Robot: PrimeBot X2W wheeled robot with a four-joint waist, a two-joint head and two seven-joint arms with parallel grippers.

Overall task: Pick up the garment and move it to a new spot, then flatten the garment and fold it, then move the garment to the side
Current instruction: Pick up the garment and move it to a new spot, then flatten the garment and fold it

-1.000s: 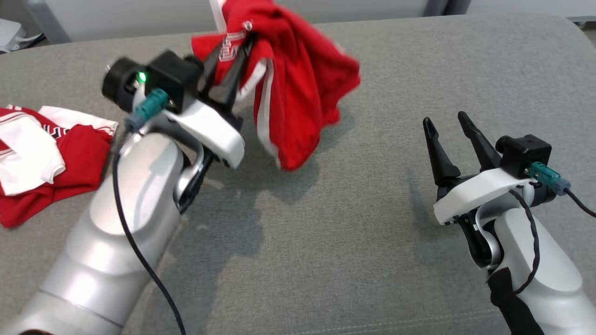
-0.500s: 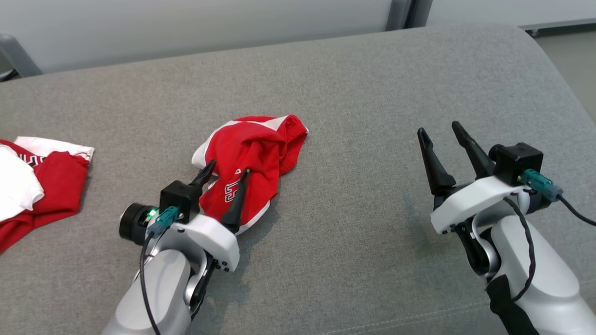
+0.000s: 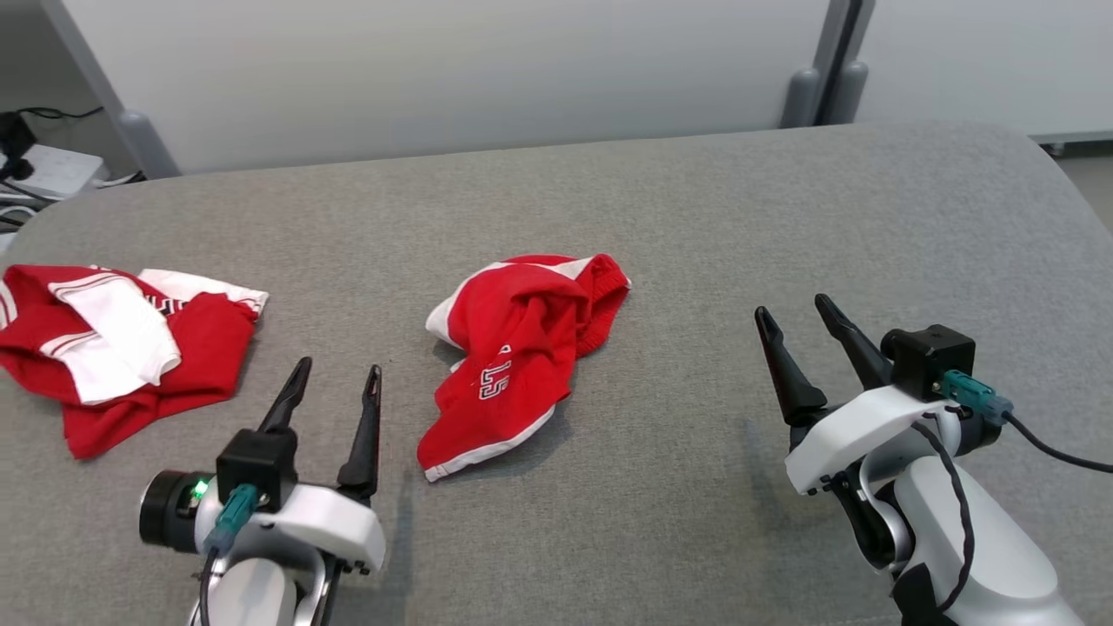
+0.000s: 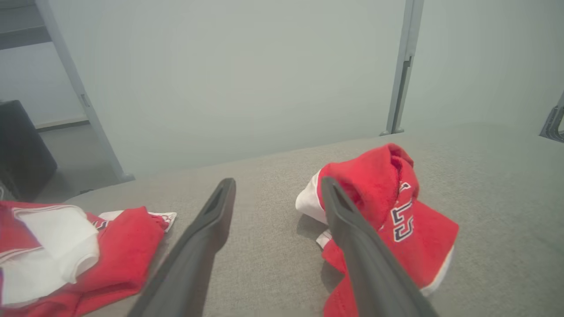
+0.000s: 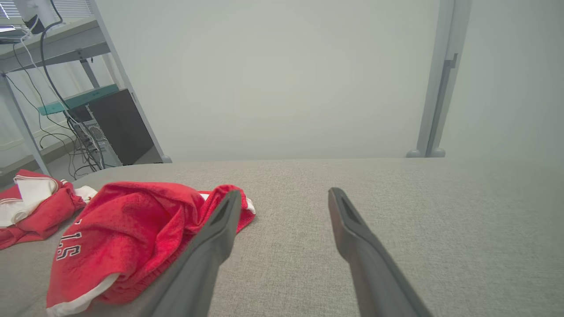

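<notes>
A crumpled red garment (image 3: 517, 352) with white trim and white lettering lies in a heap at the middle of the grey padded surface (image 3: 678, 217). It also appears in the left wrist view as the garment (image 4: 396, 211) and in the right wrist view as the garment (image 5: 128, 229). My left gripper (image 3: 337, 378) stands open at the lower left, just left of the heap, holding nothing. At the lower right my right gripper (image 3: 793, 317) is open too, well to the right of the cloth and clear of it.
A second pile of red and white clothing (image 3: 122, 343) lies at the surface's left edge. Behind the surface stand a pale wall panel and grey posts (image 3: 817, 83). A shelf with cables and a dark box (image 5: 119, 125) sits off to the left.
My left gripper let go of the red garment and drew back toward me, to the left of the heap. The head camera shifted, so the whole scene moved in view. My right gripper stays open.
</notes>
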